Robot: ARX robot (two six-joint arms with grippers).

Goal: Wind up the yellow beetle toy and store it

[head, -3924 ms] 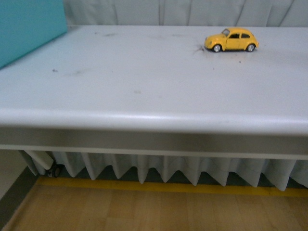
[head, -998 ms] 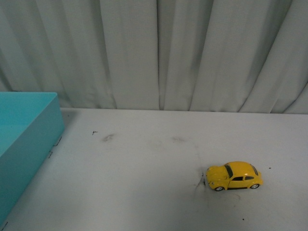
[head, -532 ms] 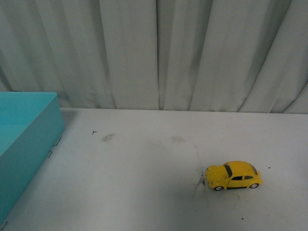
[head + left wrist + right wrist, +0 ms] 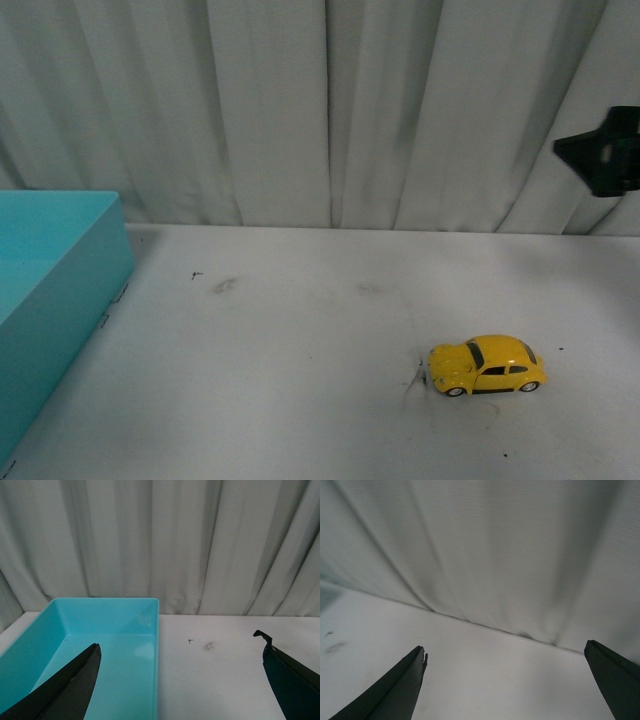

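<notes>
Yellow beetle toy (image 4: 487, 365) stands on its four wheels on the white table (image 4: 300, 340), untouched, with nothing holding it. The right gripper (image 4: 504, 647) has its two dark fingers (image 4: 395, 690) spread wide apart with nothing between them, and beyond them its wrist camera shows only bare tabletop, the pale curtain (image 4: 300, 110) and a bit of the blue box at the left edge. In the front view a dark part of this gripper shows at the right edge, raised in front of the curtain; the toy lies well below it and somewhat toward the robot's left, well apart from it, with its nose turned away from that gripper. The left gripper (image 4: 177, 640) is likewise spread wide and holds nothing. A blue box (image 4: 105, 601) with an open top lies ahead of and below the left gripper, and one finger partly covers its near end in the left wrist view; the other finger hangs over bare table beside the box. The toy rests far from the box, on the right gripper's side of the table.
</notes>
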